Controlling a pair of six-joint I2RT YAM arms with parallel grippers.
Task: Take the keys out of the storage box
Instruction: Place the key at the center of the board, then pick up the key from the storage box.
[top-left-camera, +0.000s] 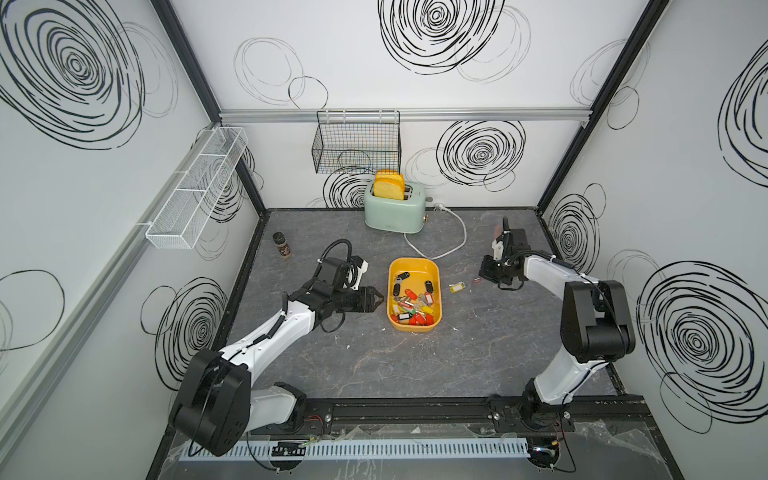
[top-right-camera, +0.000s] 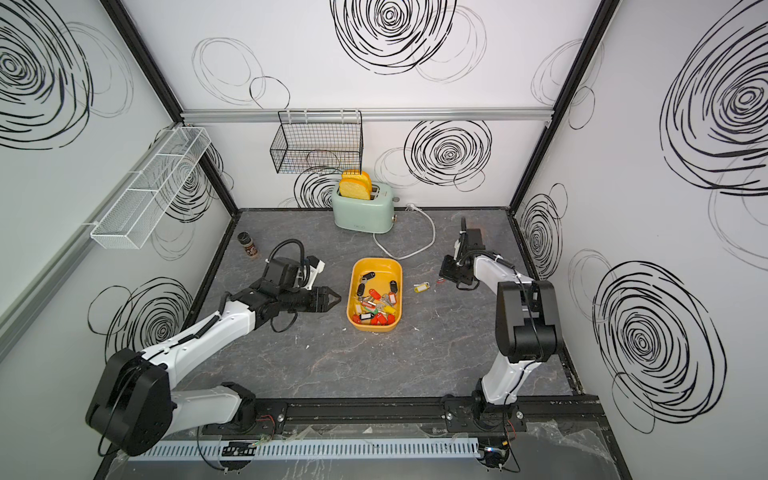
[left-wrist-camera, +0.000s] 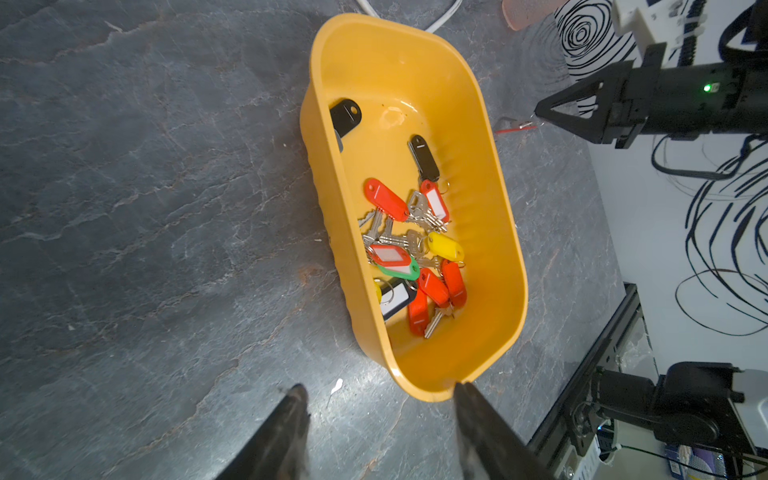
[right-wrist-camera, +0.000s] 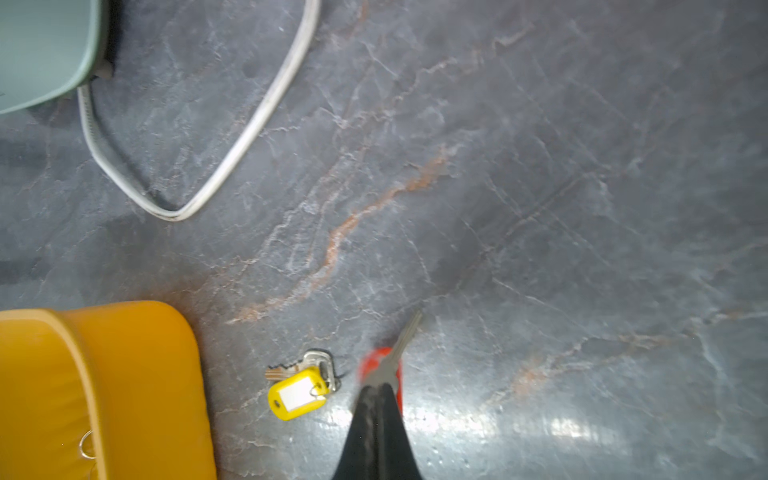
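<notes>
Keys (top-left-camera: 413, 305) lie mostly in a heap in the lower half of the storage box (top-left-camera: 434, 274), which stands near the centre of a top view on the grey table (top-left-camera: 374, 361). I see the left gripper (top-left-camera: 380, 300) just left of the box, its jaws spread apart and holding nothing. In the left wrist view one fingertip (left-wrist-camera: 467, 399) is at the box rim, and I cannot tell if it touches. To the right of the box the right gripper (right-wrist-camera: 376, 388) is pressed together on a red-tagged key (right-wrist-camera: 388, 365), whose metal blade sticks out past the tips. A yellow-tagged key (top-left-camera: 456, 287) lies on the table between the box and this gripper.
</notes>
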